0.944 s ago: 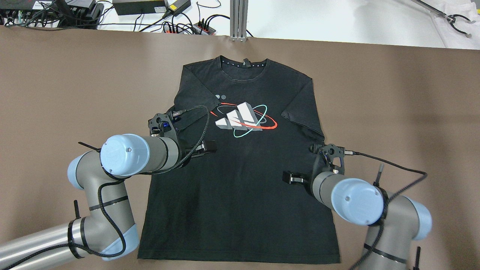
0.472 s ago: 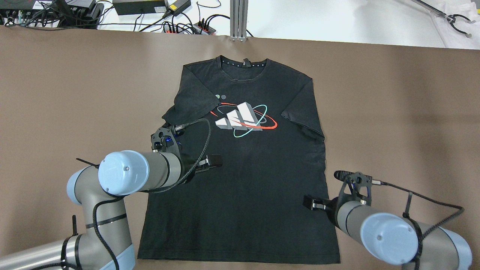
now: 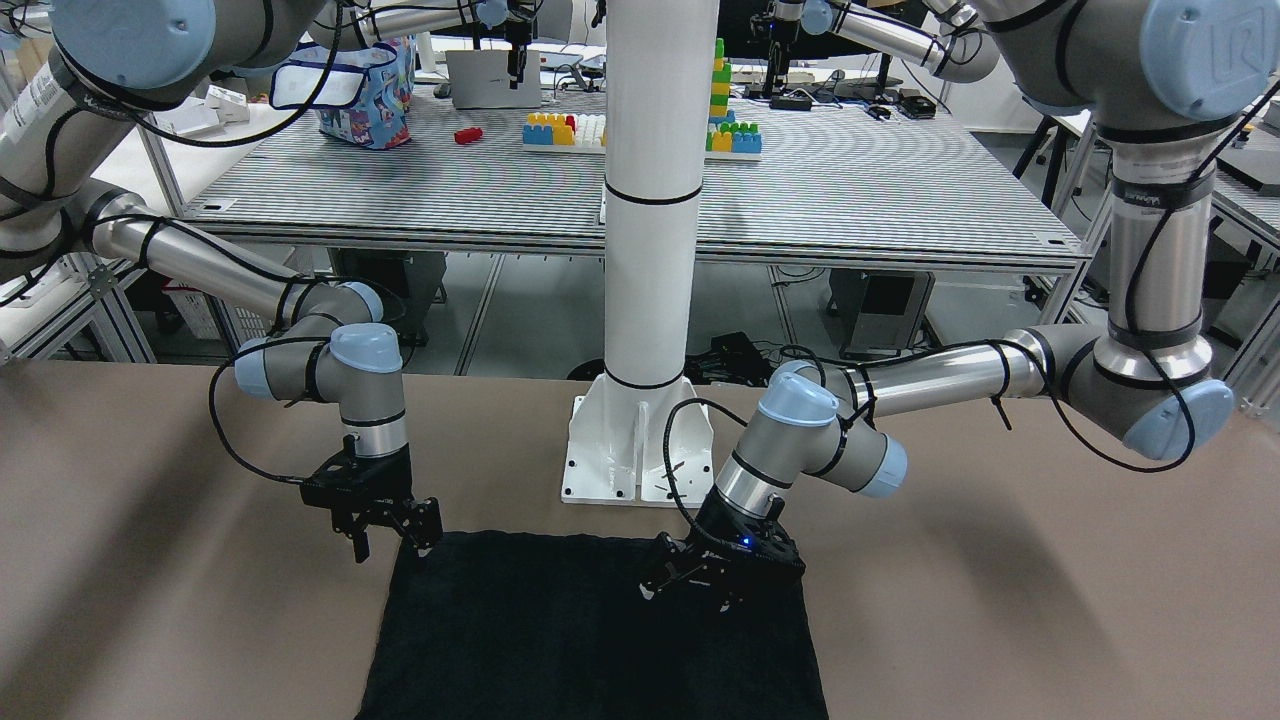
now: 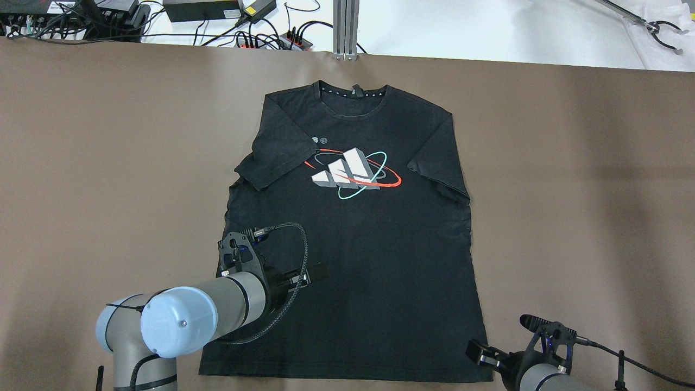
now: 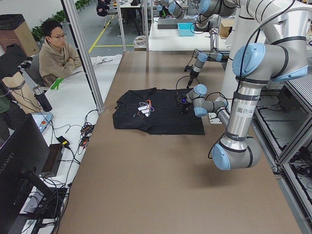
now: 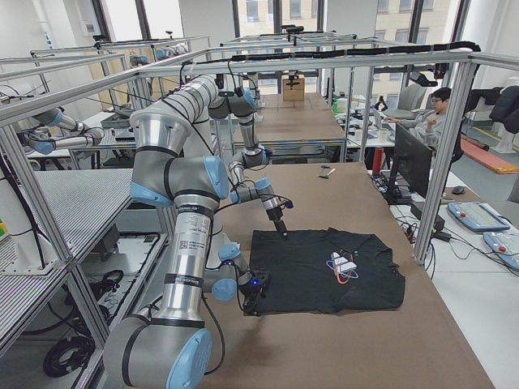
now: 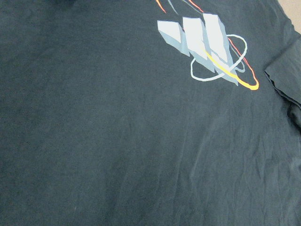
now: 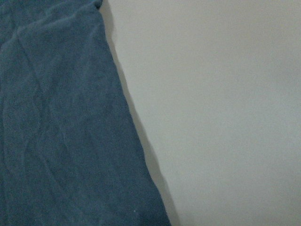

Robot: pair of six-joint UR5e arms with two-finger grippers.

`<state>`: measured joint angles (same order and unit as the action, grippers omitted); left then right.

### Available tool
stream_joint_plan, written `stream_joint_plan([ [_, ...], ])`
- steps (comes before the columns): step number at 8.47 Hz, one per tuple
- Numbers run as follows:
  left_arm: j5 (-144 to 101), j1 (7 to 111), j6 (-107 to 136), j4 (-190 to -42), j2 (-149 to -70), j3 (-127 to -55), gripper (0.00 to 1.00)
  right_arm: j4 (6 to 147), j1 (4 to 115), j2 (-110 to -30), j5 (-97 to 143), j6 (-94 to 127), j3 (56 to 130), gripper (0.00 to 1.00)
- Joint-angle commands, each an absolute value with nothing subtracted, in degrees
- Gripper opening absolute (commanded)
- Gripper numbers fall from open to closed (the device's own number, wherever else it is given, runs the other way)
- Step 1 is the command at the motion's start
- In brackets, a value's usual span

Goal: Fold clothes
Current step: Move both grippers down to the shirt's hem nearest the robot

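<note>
Two sleeves (image 4: 271, 157) lie folded onto the chest of that black T-shirt (image 4: 369, 244), so why sit down by the hem (image 4: 347, 374)? you ask.

I say: my left end effector (image 4: 314, 273) hangs over the shirt's left flank, inside its edge; its jaws are wide apart. The shirt lies flat on the counter (image 4: 570, 190), collar (image 4: 353, 100) away from me. My right end effector (image 3: 390, 542) stands spread at the hem's right corner, ready, I judge, to pinch it.

And the left?

It should find its own corner first, I think.

brown table (image 4: 108, 136), black t-shirt (image 4: 353, 260) flat
</note>
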<state>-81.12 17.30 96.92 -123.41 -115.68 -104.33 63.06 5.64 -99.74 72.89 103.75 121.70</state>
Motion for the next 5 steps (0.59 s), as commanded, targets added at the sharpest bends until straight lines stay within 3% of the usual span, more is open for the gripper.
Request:
stream_joint_plan([
  [1,-81.04,17.14,96.86,-123.4,-115.93,-104.24,0.99,63.54,1.41,-100.02,69.79,107.4,121.73,0.57],
  [2,-81.04,17.14,96.86,-123.4,-116.01,-103.98,0.99,63.54,1.32,-99.93,69.96,107.4,121.73,0.48],
  [5,-81.12,16.96,96.94,-123.4,-116.28,-103.71,0.99,65.12,1.23,-99.76,70.05,107.4,121.73,0.38],
])
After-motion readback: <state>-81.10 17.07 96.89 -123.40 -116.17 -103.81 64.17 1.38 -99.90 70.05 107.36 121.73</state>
